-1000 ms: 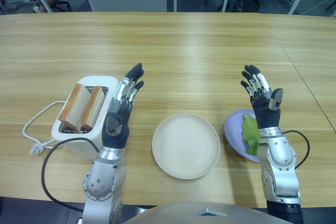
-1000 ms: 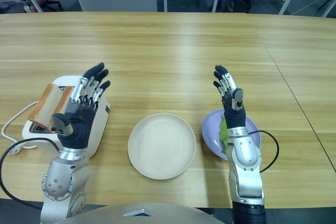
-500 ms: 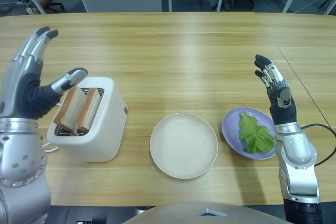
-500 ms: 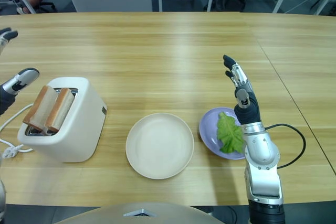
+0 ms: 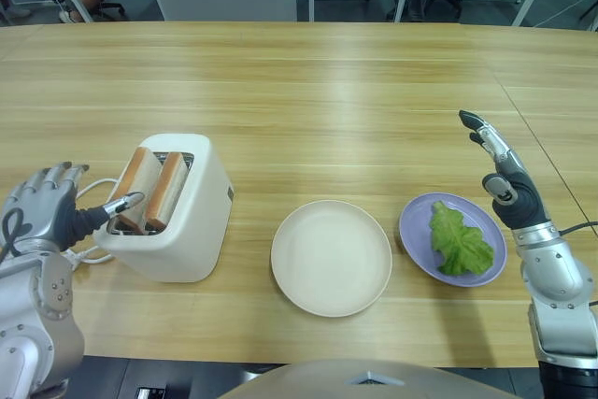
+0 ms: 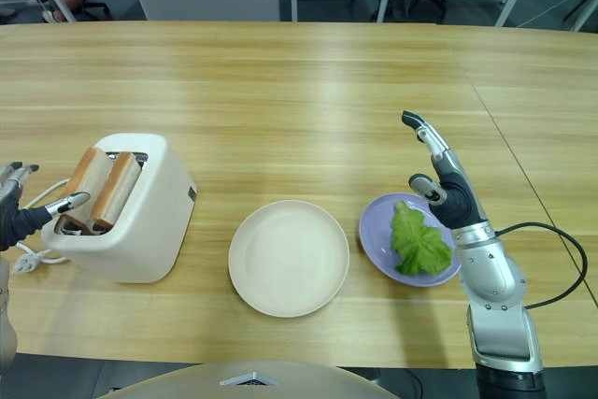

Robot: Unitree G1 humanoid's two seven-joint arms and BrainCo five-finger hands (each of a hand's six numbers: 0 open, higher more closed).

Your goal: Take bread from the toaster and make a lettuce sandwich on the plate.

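The left hand (image 5: pixel 47 217) is hovering low at the left edge of the wooden table (image 5: pixel 308 91), its fingers spread apart and gripping nothing. Its thumb is reaching out to the right, and the tip is lying at the near face of the closer of two bread slices (image 5: pixel 149 192); I cannot tell whether it is touching. Both slices are standing in the slots of the white toaster (image 5: pixel 182 226) just to this hand's right. A white cord (image 5: pixel 82 255) is trailing beneath the hand. Farther to its right, the cream plate (image 5: pixel 331 257) is sitting bare.

The right hand (image 5: pixel 503 179) is hanging raised above the table with its fingers straight and uncurled, pointing up and away, grasping nothing. Just to its left and slightly below, the lettuce leaf (image 5: pixel 458 241) is lying on a lilac plate (image 5: pixel 414 228), which is sitting beside the cream plate.
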